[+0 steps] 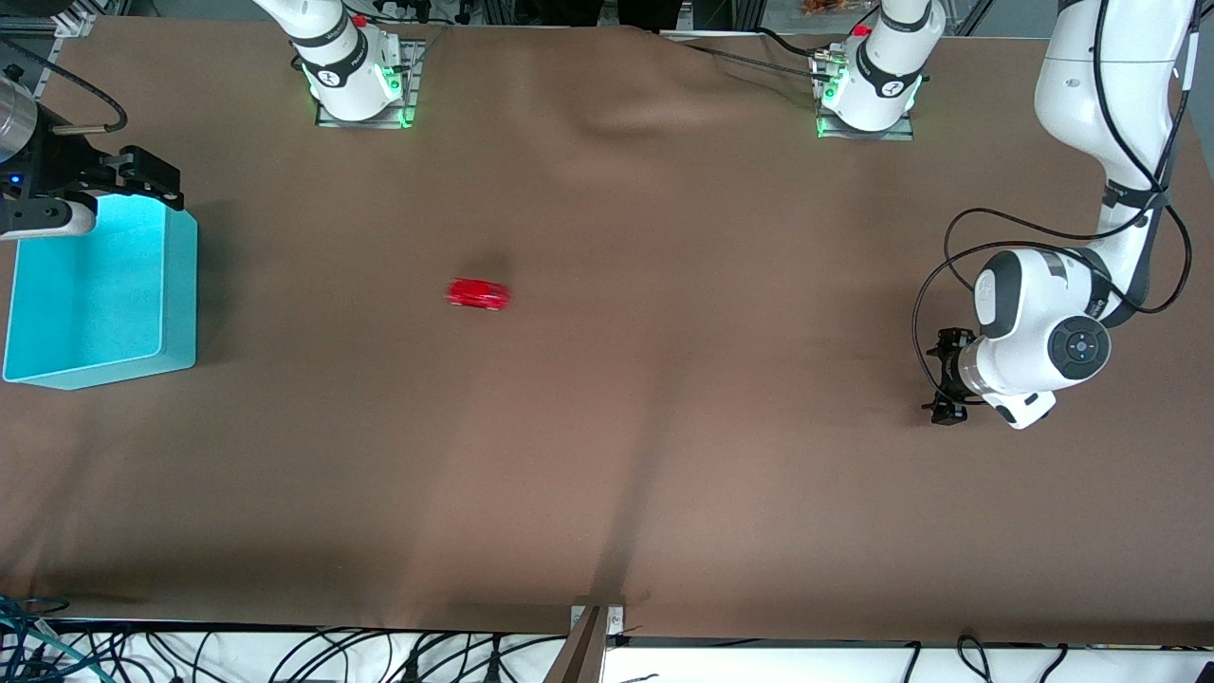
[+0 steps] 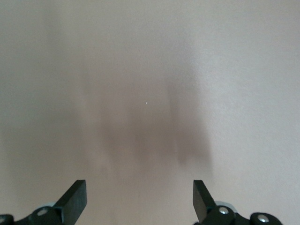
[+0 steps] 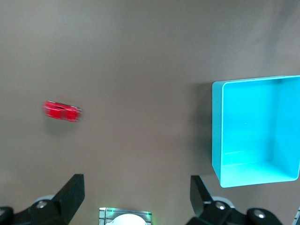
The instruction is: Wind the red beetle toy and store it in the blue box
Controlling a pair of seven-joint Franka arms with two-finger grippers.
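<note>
Two grippers, both empty with jaws spread wide, so nothing's been picked up.

Going across the front view: the blue box (image 1: 100, 294) sits at the right arm's end of the table, empty inside as far as I can see. The right gripper (image 1: 152, 180) hangs over the edge of the box that faces the robot bases, fingers apart, holding nothing. The red beetle toy (image 1: 478, 294) sits alone on the brown tablecloth (image 1: 664, 427), well apart from the box and toward the middle of the table. It looks smeared in both views that catch it, so it may be rolling, can't say for sure. The left gripper (image 1: 944, 375) is way over at the left arm's end, low over bare cloth, also spread open and moving.

My guess on handling: the toy is tiny, light, hard and glossy, so it'll be slippery and will scoot away on its wheels if nudged. I'd pinch it across the body sides, low near the wheels, not on the rounded roof. The box looks rigid, and its wide opening should be forgiving for the drop.
</note>
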